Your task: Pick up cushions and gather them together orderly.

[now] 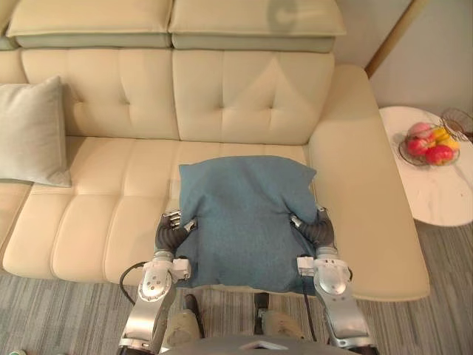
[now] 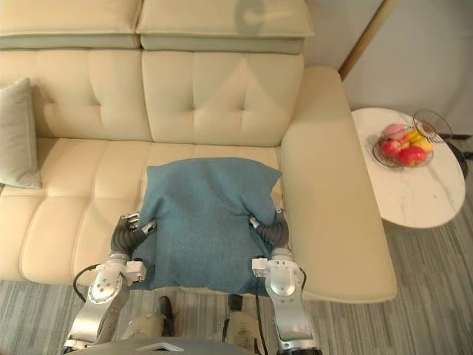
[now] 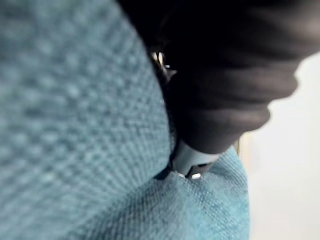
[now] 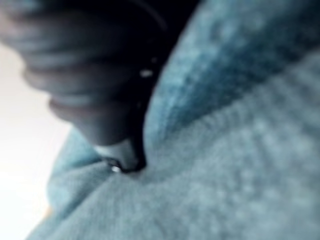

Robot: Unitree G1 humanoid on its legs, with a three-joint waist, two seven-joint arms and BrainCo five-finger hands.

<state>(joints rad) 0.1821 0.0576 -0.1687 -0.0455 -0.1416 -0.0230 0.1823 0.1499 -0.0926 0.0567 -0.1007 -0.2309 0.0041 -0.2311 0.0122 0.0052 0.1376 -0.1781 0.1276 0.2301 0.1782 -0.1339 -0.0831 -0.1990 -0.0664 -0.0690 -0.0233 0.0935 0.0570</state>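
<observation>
Pressed against each side of the blue cushion (image 1: 244, 214) over the sofa (image 1: 111, 214) seat, the left hand (image 1: 170, 229) and right hand (image 1: 319, 228) are clamped on it, so both should squeeze evenly, keep level, and carry it beside the grey cushion (image 1: 29, 133).

one blue cushion (image 1: 244, 222), one grey cushion (image 1: 29, 133)

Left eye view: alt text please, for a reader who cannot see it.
A teal-blue fabric cushion is held up over the front of a cream tufted sofa, the robot's left hand and right hand pressed against its sides. A pale grey cushion leans at the sofa's left end; a round white table with a bowl of fruit stands right.
</observation>
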